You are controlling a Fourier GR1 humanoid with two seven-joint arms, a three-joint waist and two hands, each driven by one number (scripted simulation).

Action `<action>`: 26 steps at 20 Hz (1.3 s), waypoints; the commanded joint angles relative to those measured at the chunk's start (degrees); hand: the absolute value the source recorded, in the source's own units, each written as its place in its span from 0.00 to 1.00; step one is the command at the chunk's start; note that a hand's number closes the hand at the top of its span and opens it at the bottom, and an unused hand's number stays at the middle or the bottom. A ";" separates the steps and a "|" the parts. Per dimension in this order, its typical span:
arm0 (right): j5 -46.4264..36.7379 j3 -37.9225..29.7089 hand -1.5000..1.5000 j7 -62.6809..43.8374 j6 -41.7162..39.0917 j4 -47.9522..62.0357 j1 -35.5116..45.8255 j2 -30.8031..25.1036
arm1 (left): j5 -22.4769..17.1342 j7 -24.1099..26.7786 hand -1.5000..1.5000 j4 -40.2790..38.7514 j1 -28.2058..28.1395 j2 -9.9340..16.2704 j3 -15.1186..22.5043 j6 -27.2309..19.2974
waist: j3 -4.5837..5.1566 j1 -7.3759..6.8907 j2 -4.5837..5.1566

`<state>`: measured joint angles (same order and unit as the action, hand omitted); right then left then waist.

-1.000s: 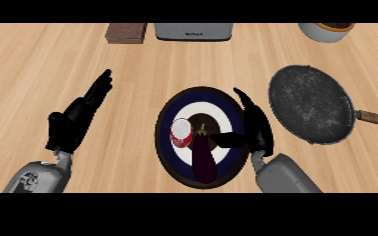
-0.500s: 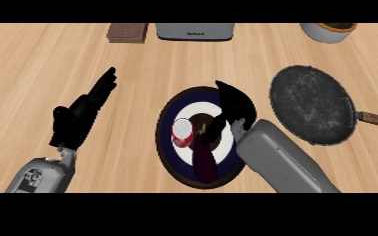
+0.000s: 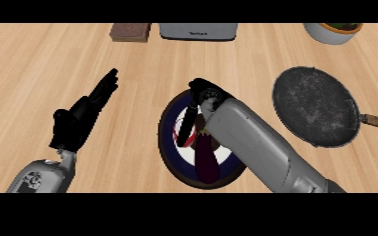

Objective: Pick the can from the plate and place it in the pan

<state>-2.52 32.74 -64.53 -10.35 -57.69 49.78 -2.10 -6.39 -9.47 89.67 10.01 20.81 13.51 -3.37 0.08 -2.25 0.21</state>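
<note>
the step in hand was the pick: the right hand point(image 3: 203, 94) was down over the plate point(image 3: 171, 145), reaching for the can point(image 3: 186, 131), and nothing had yet been lifted. the can lay on the plate's left half, a dark red body with a pale end, mostly covered by the hand and the grey forearm point(image 3: 255, 150) slanting across the plate from the lower right. the hand was turned palm down with its fingers point(image 3: 190, 117) pointing down at the can; whether they had closed round it could not be told, since the wrist hid the contact.

by my judgement the next move called for a sure hold on the can, a lift clear of the plate's rim, then a carry to the right to the pan point(image 3: 316, 105), which sat well apart from the hand on the wooden surface point(image 3: 148, 60), its handle pointing right.

the left hand point(image 3: 80, 117) rested at the view's left, released, fingers straight and pointing up and away, holding nothing.
</note>
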 commanded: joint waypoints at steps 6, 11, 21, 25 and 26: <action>6.27 6.75 0.00 -12.96 -2.22 6.89 7.45 2.05 | 0.63 -0.80 0.50 1.16 0.41 -0.76 -0.87 0.03 | -0.03 0.37 -0.22; 8.13 10.12 0.00 -13.57 -2.20 7.93 7.89 2.06 | 2.82 2.08 0.50 -2.35 -1.12 -2.69 -0.09 -0.92 | -0.01 1.10 -0.20; 9.22 13.48 0.00 -9.44 0.34 11.82 7.53 2.06 | 0.85 -1.83 0.50 0.47 0.07 -2.09 -2.93 1.59 | -0.05 1.45 -0.17; 8.47 16.41 0.00 -7.39 1.72 12.45 4.78 2.06 | 1.99 0.13 0.50 -0.95 -0.86 -1.20 -3.73 2.76 | -0.05 1.49 -0.15; 10.20 18.12 0.00 -10.70 3.08 8.37 4.66 2.06 | 1.23 -2.22 0.50 0.36 -0.14 -1.56 -3.84 2.89 | -0.06 1.34 -0.25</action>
<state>7.07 48.61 -65.36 -8.25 -47.33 54.89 -0.79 -4.75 -10.82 89.71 9.82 19.34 10.37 -1.38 0.02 -0.96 -0.03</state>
